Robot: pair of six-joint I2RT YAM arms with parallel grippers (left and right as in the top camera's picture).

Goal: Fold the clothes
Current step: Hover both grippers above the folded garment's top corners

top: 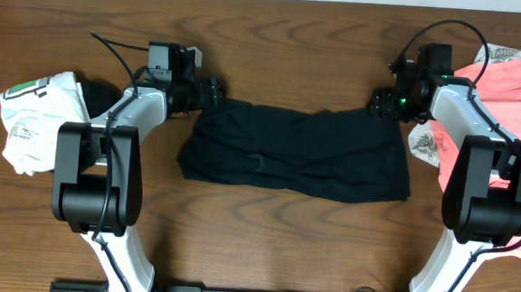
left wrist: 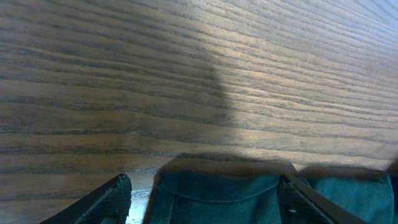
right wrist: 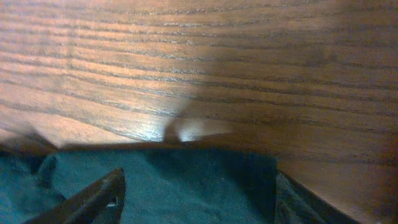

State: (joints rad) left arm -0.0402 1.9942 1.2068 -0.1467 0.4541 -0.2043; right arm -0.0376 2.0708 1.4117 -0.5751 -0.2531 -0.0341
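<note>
A black shirt (top: 296,153) lies as a wide folded band across the middle of the table. My left gripper (top: 211,96) sits at its upper left corner, and my right gripper (top: 378,102) at its upper right corner. In the left wrist view the left gripper (left wrist: 205,200) is open, its fingers (left wrist: 115,200) wide apart, with the shirt's hemmed edge (left wrist: 217,193) lying between them. In the right wrist view the right gripper (right wrist: 196,200) is open too, its fingers (right wrist: 99,200) straddling the dark cloth (right wrist: 186,180). Neither jaw pair pinches the fabric.
A white garment with green print (top: 28,118) and another black one (top: 100,95) lie bunched at the left edge. Salmon-pink clothes (top: 518,76) lie heaped at the right edge, partly under the right arm. Bare wooden table (top: 285,39) stretches beyond the shirt.
</note>
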